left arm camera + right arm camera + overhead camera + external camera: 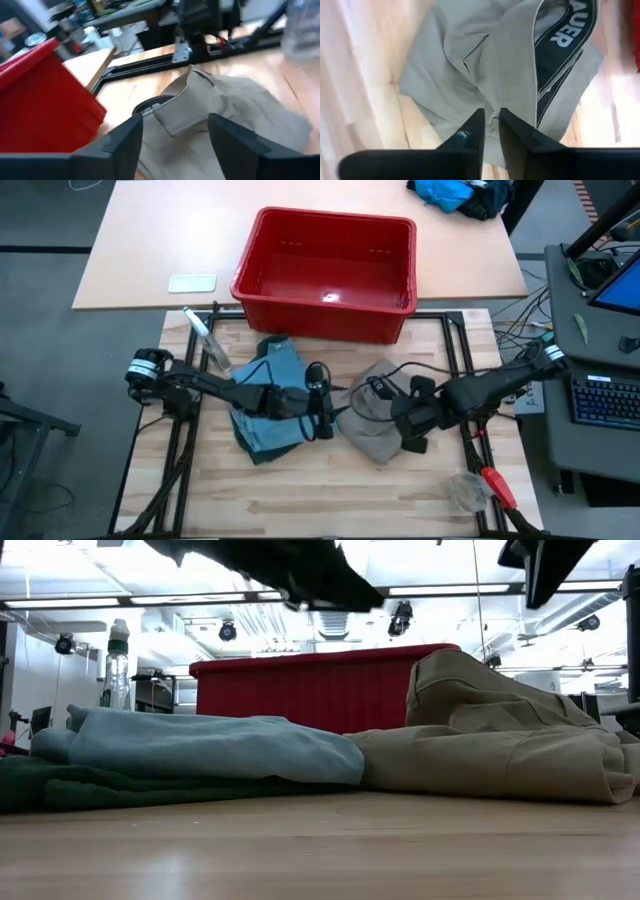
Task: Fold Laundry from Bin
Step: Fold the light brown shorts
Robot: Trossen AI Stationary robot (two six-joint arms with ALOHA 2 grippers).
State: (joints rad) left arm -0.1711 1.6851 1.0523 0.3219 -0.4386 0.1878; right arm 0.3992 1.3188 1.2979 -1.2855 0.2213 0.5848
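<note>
Now your left gripper [172,145] has its fingers clearly apart and holds nothing; it hangs over the seam between the two piles, well above the edge of the khaki piece [375,425]. Your right gripper [490,132] has its fingers almost together with only a thin gap, high over the same khaki piece; you cannot tell if cloth is pinched between them. The light blue garment [272,380] lies folded on the dark green shorts [60,785], touching the khaki piece. The red bin [325,275] stands behind them on the table [300,500], and it looks empty.
</note>
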